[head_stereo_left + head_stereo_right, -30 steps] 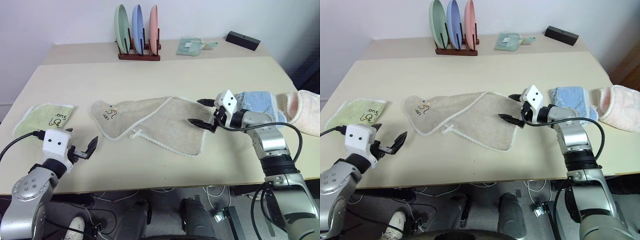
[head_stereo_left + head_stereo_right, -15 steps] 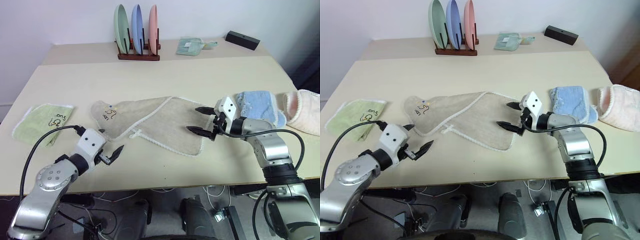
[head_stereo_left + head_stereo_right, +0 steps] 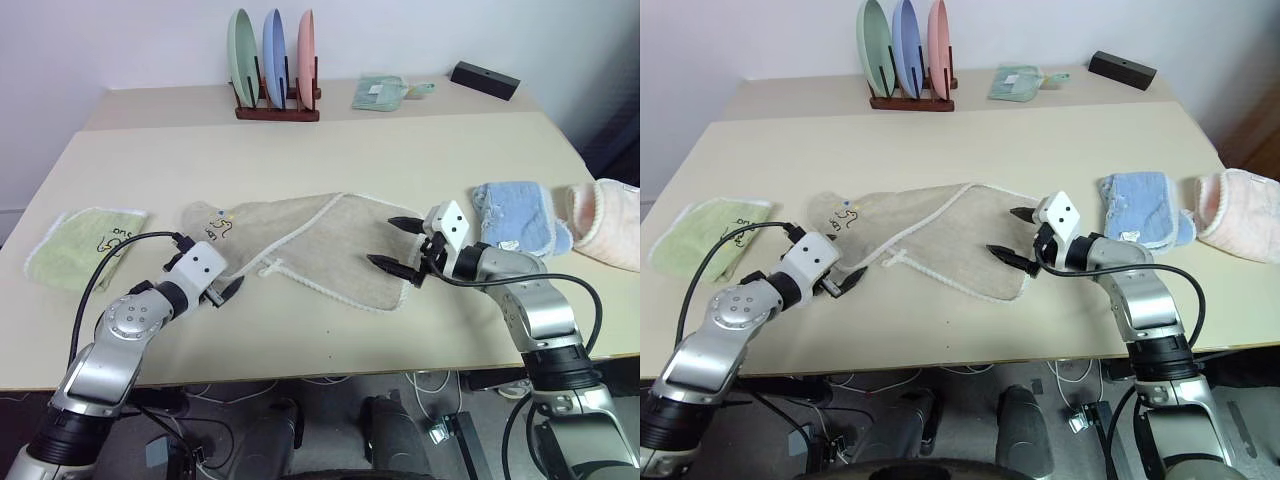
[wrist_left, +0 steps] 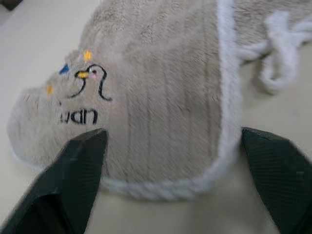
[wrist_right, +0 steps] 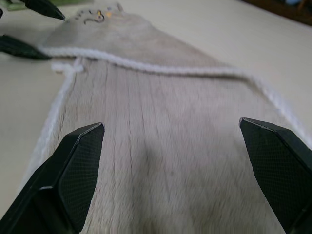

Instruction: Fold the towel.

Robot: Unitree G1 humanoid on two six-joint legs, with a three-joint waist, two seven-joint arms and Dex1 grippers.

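The beige towel (image 3: 310, 245) lies half folded mid-table, its white corded edge and small loop (image 3: 270, 268) toward me. Its embroidered mark (image 4: 87, 83) sits at the left corner. My left gripper (image 4: 171, 132) is low at that corner, open, one finger (image 4: 73, 180) on each side of the corded edge. From the head it shows as the left gripper (image 3: 840, 268) at the towel's left end. My right gripper (image 3: 388, 243) hovers open over the towel's right end, and in its own view the right gripper (image 5: 170, 125) straddles the cloth.
A light-green cloth (image 3: 85, 240) lies at the far left. A light-blue folded cloth (image 3: 515, 215) and a pink one (image 3: 605, 220) lie to the right. A plate rack (image 3: 275, 65), a small cloth (image 3: 385, 92) and a black box (image 3: 485, 78) stand at the back.
My left arm has swung in from the table's left front to the towel's left corner, and its jaws have narrowed somewhat. The right gripper moved slightly left and toward me over the towel's right end.
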